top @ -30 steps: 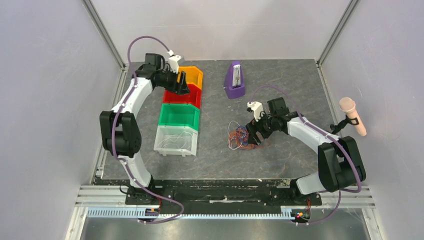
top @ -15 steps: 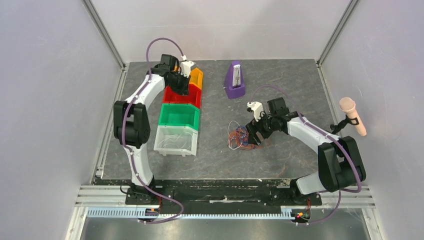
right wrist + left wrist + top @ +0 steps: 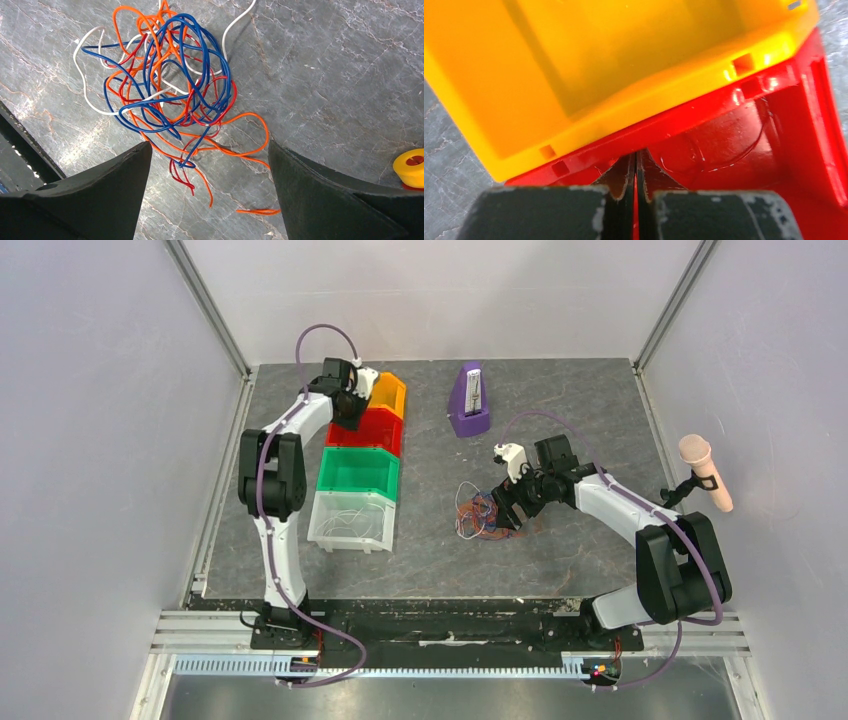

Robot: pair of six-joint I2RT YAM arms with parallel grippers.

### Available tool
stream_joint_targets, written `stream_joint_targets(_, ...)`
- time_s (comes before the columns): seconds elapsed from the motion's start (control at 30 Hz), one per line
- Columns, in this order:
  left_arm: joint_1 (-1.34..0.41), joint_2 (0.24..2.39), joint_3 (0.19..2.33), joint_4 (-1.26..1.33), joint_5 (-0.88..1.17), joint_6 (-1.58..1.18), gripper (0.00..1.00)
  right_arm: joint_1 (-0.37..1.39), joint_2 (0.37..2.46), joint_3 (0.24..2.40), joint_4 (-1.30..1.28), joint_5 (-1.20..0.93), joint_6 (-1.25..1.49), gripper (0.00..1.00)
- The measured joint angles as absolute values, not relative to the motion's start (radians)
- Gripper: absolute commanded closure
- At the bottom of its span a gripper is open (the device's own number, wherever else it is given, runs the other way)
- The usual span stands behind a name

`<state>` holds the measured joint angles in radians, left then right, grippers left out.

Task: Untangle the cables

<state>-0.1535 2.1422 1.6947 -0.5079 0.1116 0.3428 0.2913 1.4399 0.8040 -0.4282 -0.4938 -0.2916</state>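
Note:
The cables (image 3: 478, 515) lie as a loose tangle of blue, orange, red and white wires (image 3: 170, 95) on the grey table, right of the bins. My right gripper (image 3: 505, 512) hovers over the right part of the tangle. It is open, and its fingers (image 3: 210, 165) straddle the tangle's near strands without touching them. A short orange piece (image 3: 257, 211) lies apart by the right finger. My left gripper (image 3: 350, 418) is shut with nothing seen between its fingers (image 3: 635, 165). It points down at the red bin (image 3: 774, 125), beside the orange bin (image 3: 599, 65). A thin wire (image 3: 744, 150) curves inside the red bin.
Orange (image 3: 388, 392), red (image 3: 368, 432), green (image 3: 358, 472) and clear (image 3: 350, 522) bins stand in a column on the left; the clear one holds white wires. A purple metronome (image 3: 470, 400) stands at the back. A pink microphone (image 3: 705, 472) sits by the right wall. A yellow disc (image 3: 410, 167) lies nearby.
My left gripper has shut, and its arm has folded in and drawn towards the red bin's left side. The right arm and the tangle have not moved.

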Motion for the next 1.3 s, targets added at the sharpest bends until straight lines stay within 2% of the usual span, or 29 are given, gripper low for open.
stream_joint_targets(0.17,-0.159,2.174,1.678,-0.472,0.049,0.381,0.98,0.291,1.44,0.804,-0.432,-0.491,-0.292,0.11)
stream_joint_targets(0.4,-0.173,2.117,1.513,-0.33,-0.049,0.489,0.97,0.291,1.44,0.804,-0.437,-0.491,-0.3,0.11)
stream_joint_targets(0.6,-0.184,2.107,1.482,-0.279,-0.084,0.546,0.61,0.291,1.441,0.804,-0.437,-0.492,-0.3,0.11)
stream_joint_targets(0.7,-0.186,2.093,1.482,-0.283,-0.069,0.547,0.51,0.291,1.441,0.804,-0.437,-0.492,-0.3,0.11)
stream_joint_targets(1.0,-0.187,1.975,1.549,-0.387,0.036,0.526,0.34,0.291,1.441,0.805,-0.437,-0.495,-0.3,0.11)
stream_joint_targets(1.1,-0.187,1.925,1.582,-0.437,0.084,0.512,0.25,0.291,1.441,0.809,-0.437,-0.495,-0.3,0.11)
stream_joint_targets(1.3,-0.182,1.862,1.63,-0.522,0.161,0.463,0.21,0.291,1.441,0.82,-0.446,-0.496,-0.315,0.11)
